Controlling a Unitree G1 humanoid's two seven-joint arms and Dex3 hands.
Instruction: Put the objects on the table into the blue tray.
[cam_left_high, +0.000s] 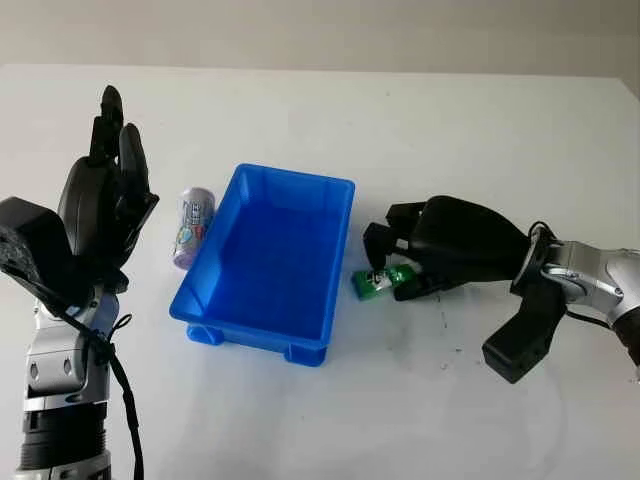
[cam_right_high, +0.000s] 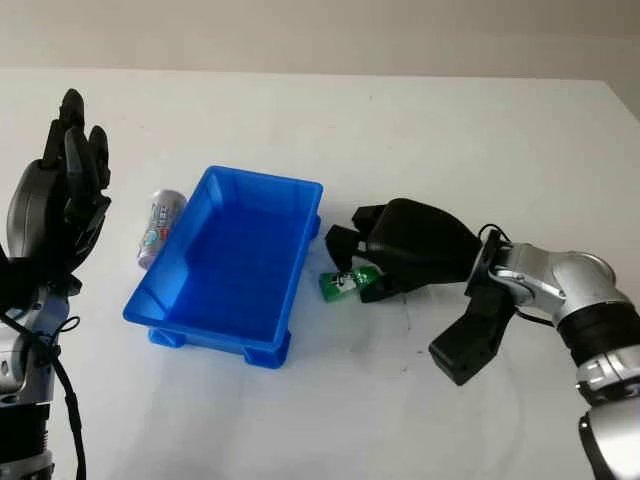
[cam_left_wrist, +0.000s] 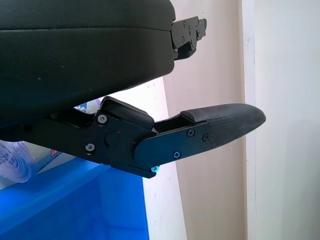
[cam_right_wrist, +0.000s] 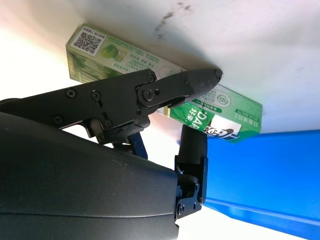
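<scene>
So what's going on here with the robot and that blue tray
The right hand is down on the table just right of the blue tray, its fingers closing around a green box that lies on the table. The tray has nothing in it yet. A roll of plastic bags lies on its side by the tray's left wall. The left hand is open, raised above the table left of the roll.

One blue tray (cam_left_high: 205, 305), one green box (cam_right_wrist: 125, 55) and one roll of plastic bags on one white counter (cam_left_high: 480, 130); two black hands, left hand (cam_left_high: 105, 200), right hand (cam_left_high: 440, 245).
</scene>
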